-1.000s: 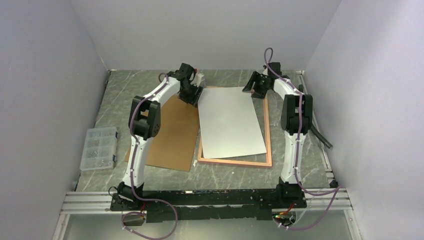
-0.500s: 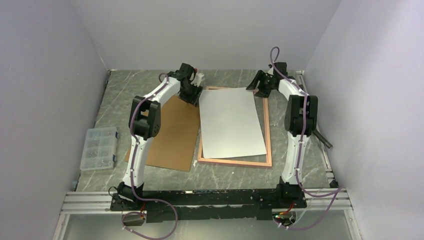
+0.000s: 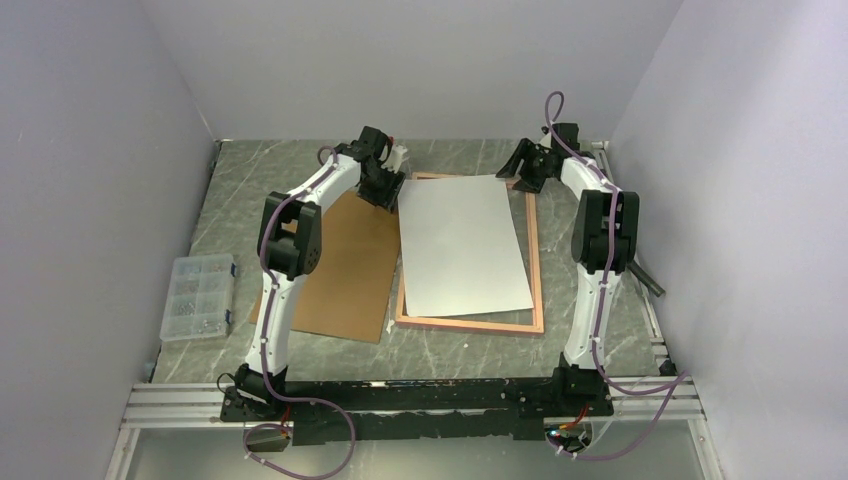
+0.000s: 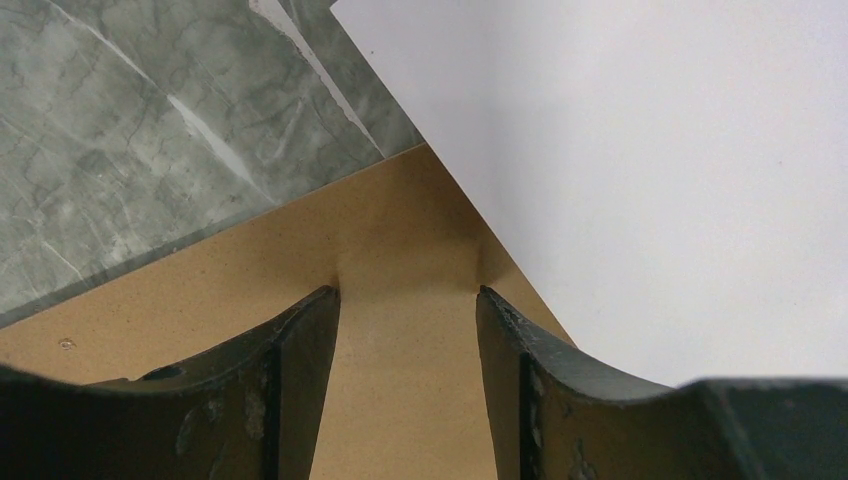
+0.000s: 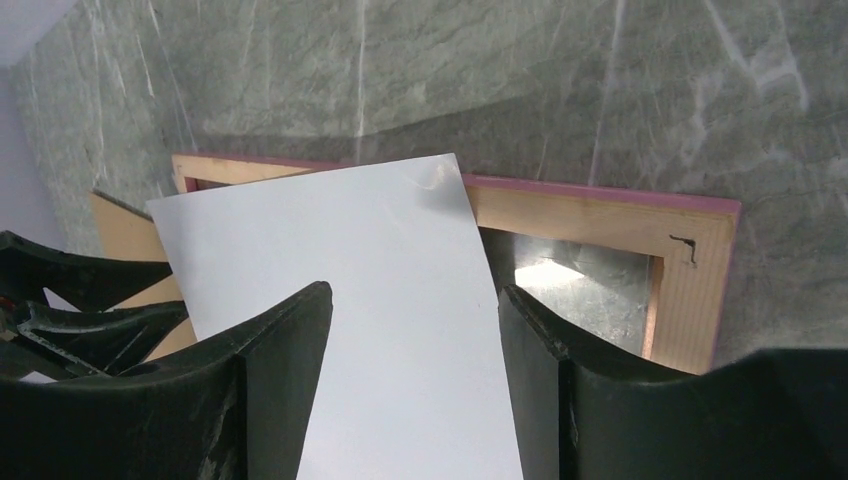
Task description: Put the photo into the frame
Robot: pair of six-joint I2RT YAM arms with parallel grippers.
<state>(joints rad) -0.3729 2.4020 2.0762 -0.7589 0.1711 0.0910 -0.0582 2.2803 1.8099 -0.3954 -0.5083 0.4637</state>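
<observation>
The photo (image 3: 460, 245) lies white side up, askew across the frame (image 3: 537, 270), which lies rear side up with a pink border. In the right wrist view the photo's (image 5: 350, 260) far corner covers part of the frame's light wood rear (image 5: 600, 215). My left gripper (image 3: 384, 190) is open and empty over the brown backing board (image 4: 400, 240), at the photo's far left corner (image 4: 650, 180). My right gripper (image 3: 524, 172) is open and empty, raised at the photo's far right corner. Its fingers (image 5: 290, 350) straddle the white sheet without touching it.
The brown backing board (image 3: 340, 270) lies left of the frame, partly under the photo. A clear compartment box (image 3: 200, 297) of small parts sits at the left edge. Grey walls close in the marble table (image 3: 250, 190) on three sides.
My right gripper has risen a little and moved slightly to the right, still at the photo's far right corner. The photo has turned slightly. The left arm has not moved.
</observation>
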